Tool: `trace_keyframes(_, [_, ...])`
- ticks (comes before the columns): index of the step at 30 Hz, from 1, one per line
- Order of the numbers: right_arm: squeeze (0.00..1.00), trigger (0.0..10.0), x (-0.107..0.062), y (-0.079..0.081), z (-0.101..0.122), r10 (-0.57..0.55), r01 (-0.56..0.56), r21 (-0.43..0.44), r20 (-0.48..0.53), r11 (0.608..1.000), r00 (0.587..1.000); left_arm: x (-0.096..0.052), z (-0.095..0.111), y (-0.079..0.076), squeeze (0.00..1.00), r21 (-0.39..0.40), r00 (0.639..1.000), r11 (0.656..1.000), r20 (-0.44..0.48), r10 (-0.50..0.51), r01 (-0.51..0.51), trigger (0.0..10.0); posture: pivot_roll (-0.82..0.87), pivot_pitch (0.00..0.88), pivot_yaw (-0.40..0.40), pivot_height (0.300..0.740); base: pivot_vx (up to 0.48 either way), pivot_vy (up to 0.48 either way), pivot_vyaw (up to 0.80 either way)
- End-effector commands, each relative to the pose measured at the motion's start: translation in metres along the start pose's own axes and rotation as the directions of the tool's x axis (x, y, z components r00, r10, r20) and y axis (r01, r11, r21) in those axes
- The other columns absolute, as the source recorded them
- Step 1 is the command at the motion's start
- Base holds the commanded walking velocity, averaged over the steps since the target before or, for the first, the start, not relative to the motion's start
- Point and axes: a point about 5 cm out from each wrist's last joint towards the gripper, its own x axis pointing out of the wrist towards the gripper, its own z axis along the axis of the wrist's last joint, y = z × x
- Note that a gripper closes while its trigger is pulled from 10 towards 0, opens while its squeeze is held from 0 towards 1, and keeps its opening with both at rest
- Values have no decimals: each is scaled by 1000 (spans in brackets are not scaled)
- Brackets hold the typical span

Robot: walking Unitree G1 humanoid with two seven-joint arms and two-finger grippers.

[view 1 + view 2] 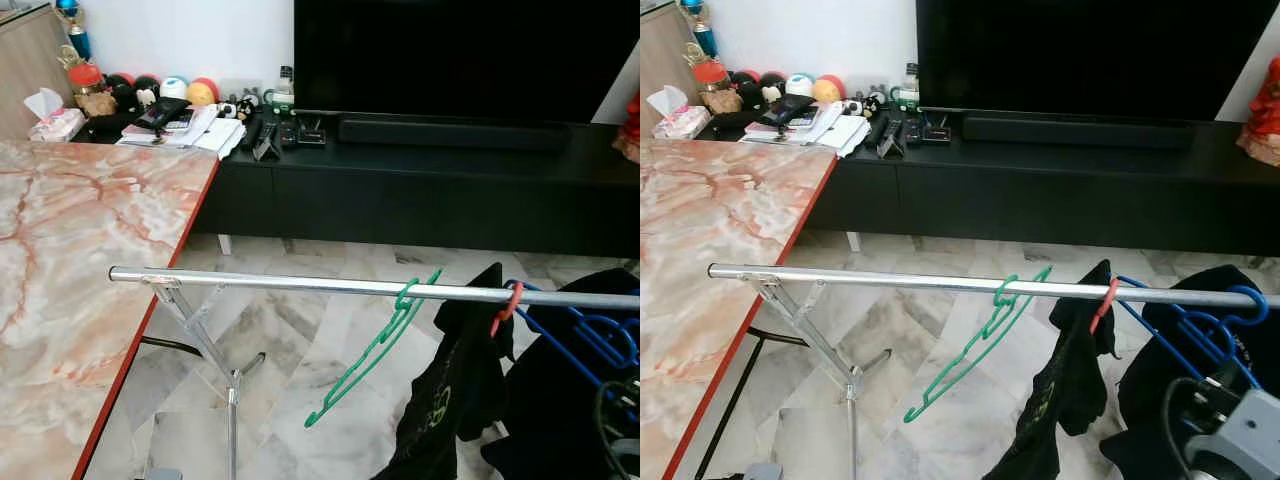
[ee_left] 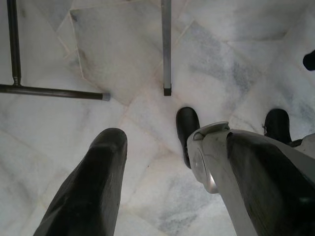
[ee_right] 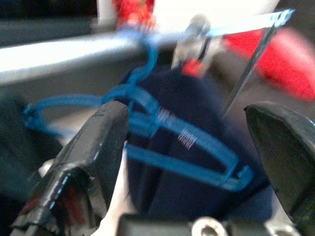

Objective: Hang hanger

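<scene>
Your right hand (image 3: 189, 147) is spread open just before the blue hanger (image 3: 162, 132), which hooks over the silver rail (image 1: 940, 283) at the frame's right edge (dark garment behind it). Your left hand (image 2: 162, 167) hangs open over the floor (image 2: 118, 44).

Marble-topped table (image 1: 70, 260) left, black TV console (image 1: 450, 190) behind, perhaps toys (image 1: 175, 90) atop.

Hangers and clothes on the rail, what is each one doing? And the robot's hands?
Green hanger: hooked on rail, empty, tilted.
Red hanger: on rail, carrying black garment.
Blue hanger: hooked on rail, empty, in front of dark clothing.
Right hand: open, by blue hanger.
Left hand: open, over floor.
</scene>
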Motion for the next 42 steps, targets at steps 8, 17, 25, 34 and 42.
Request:
trace_keyframes(8, [0, 10000, 9, 48, -30, 192, -164, 125, -251, 978, 949, -2, -9, 0, 0, 35, 999, 999, -36, -13, 14, 10000, -37, 116, -33, 740, 0, 0, 0])
trace_keyframes(17, [0, 10000, 15, 68, -27, 277, -242, 162, -251, 957, 927, -2, -10, 1, 0, 40, 999, 999, -33, -12, 14, 10000, -21, 108, -33, 740, 0, 0, 0])
trace_keyframes(25, [0, 10000, -9, 74, -19, 419, -381, 210, -185, 900, 889, -3, -11, 3, 0, 52, 999, 999, -33, -11, 13, 10000, -28, 100, -30, 740, 0, 0, 0])
trace_keyframes(34, [0, 10000, -17, 77, -30, 473, -425, 230, -225, 876, 852, -3, -11, 2, 0, 58, 999, 998, -32, -21, 23, 10000, -34, 108, -28, 740, 0, 0, 0])
trace_keyframes(42, [0, 10000, 7, 70, -17, 369, -334, 226, -134, 915, 920, -3, -11, 1, 0, 52, 999, 998, -29, -23, 24, 10000, -31, 116, -27, 740, 0, 0, 0])
